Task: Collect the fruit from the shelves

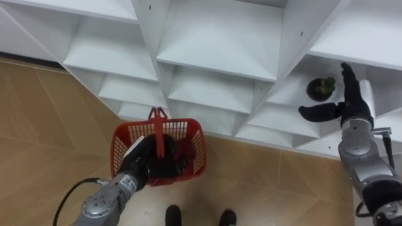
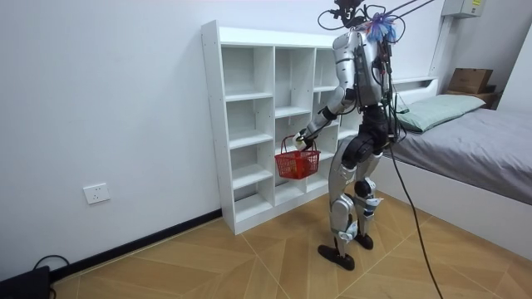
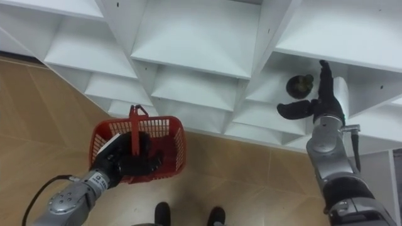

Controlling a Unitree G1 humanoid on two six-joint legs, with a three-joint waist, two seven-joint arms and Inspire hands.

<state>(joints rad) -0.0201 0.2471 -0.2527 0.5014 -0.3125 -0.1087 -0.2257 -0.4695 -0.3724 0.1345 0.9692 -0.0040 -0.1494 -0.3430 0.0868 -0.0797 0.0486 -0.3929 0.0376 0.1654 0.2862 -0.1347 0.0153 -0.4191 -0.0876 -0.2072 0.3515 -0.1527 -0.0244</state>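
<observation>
A dark round fruit [image 1: 321, 88] lies on a white closet shelf [image 1: 286, 94] at the right. My right hand [image 1: 350, 103] is open just to the right of the fruit, fingers straight and thumb stretched out below it, not touching it. My left hand [image 1: 146, 162] is shut on the handle of a red plastic basket [image 1: 188, 147], which hangs in front of the lower shelves. The hand hides what lies inside the basket. In the room view I stand upright facing the closet [image 2: 249, 95] with the basket [image 2: 298, 163] at hip height.
The white closet has several open compartments [image 1: 213, 37], bare apart from the fruit. Wooden floor [image 1: 38, 125] spreads to the left. In the room view a bed [image 2: 474, 137] stands close behind me, with a brown box [image 2: 470, 79] beyond it.
</observation>
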